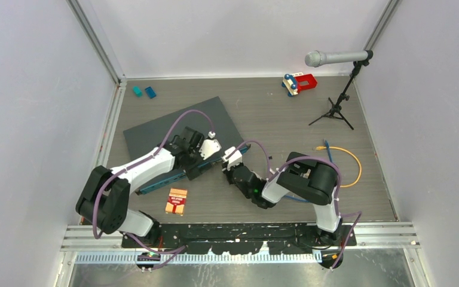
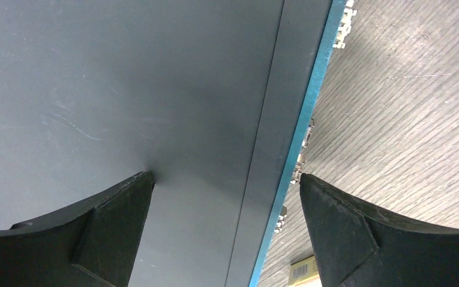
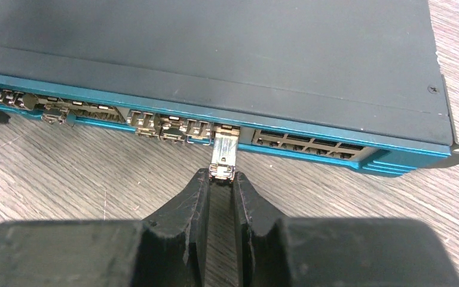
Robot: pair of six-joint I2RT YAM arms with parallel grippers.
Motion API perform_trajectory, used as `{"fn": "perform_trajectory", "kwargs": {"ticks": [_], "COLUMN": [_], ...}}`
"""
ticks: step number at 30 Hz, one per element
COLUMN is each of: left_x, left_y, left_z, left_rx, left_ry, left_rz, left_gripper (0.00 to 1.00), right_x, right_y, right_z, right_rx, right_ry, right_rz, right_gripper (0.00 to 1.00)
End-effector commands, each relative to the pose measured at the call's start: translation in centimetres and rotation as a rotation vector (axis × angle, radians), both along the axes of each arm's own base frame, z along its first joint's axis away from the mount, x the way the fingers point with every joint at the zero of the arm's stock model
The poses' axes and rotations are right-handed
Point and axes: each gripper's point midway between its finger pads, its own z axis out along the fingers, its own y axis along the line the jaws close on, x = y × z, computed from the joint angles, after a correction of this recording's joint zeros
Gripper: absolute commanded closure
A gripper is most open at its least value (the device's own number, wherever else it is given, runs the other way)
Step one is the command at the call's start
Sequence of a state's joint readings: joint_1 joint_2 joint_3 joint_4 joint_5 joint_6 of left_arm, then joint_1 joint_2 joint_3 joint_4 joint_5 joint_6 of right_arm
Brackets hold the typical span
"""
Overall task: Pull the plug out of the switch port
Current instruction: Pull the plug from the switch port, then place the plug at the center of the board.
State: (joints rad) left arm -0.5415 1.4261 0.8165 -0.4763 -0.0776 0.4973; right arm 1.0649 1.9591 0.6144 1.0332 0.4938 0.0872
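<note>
Squarely in the middle of the right wrist view, one socket in the thin teal-blue front edge of the wide, flat, dark slate-grey switch (image 3: 215, 48) holds the small silver metal plug (image 3: 225, 149), which sticks straight out toward the bottom of the frame. The right gripper (image 3: 221, 178) is clenched on the plug's outer end, its two black, rough-surfaced fingers (image 3: 188, 209) pressing it from either side. To the left along the same edge, further sockets carry small metal fittings, and to the right of the plug sits a block of dark rectangular sockets. In the overhead view the switch (image 1: 167, 128) lies tilted at centre left on the grey wood-grain table (image 1: 287, 119), with the right gripper (image 1: 228, 161) at its front edge. The left gripper (image 1: 200, 156) is over the same edge, just to the left in the frame. In the left wrist view its jaws stand wide and released, one black finger (image 2: 113, 221) over the smooth matte top at lower left, the other over the table beyond the teal edge at lower right; whether either touches the switch I cannot tell. A small orange-and-red packet (image 1: 176, 201) lies below the switch in the overhead view, its white print too small to read. A yellow corner bearing a barcode shows at the bottom edge of the left wrist view.
</note>
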Motion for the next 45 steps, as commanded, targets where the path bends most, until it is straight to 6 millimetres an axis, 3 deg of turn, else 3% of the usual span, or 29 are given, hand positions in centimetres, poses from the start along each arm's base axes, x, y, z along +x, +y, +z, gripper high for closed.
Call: {"fn": "perform_trajectory", "kwargs": {"ticks": [1,9,22,26,31,36,45], "left_x": [1.7,1.9,2.6,2.5,2.2,2.5,3.0], "left_y": [-0.6,-0.8,-1.5,-1.5,-1.4,-1.5,-2.0], "left_z": [1.2,1.7,3.2,3.2,3.1,3.8,4.5], "left_rx": [-0.015,-0.023,-0.053,-0.062,-0.065,-0.079,-0.106], "left_ry": [-0.053,-0.058,-0.091,-0.088,-0.083,-0.088,-0.098], "left_rz": [0.034,0.034,-0.022,-0.019,-0.019,-0.014,-0.02], "left_gripper": [0.05,0.04,0.0,0.0,0.0,0.0,0.0], "right_x": [0.1,-1.2,-6.3,-6.4,-4.7,-3.0,-1.4], "right_y": [-0.9,-0.4,1.2,0.4,-1.4,-4.1,-12.9], "right_z": [1.6,1.8,0.0,0.5,2.6,5.0,4.7], "right_rx": [-0.005,-0.021,-0.071,-0.091,-0.119,-0.164,-0.383], "right_ry": [-0.046,-0.013,0.238,0.245,0.222,0.349,0.475], "right_rz": [-0.04,0.048,0.286,0.272,0.239,0.266,0.178], "right_gripper": [1.0,1.0,1.0,1.0,1.0,1.0,1.0]}}
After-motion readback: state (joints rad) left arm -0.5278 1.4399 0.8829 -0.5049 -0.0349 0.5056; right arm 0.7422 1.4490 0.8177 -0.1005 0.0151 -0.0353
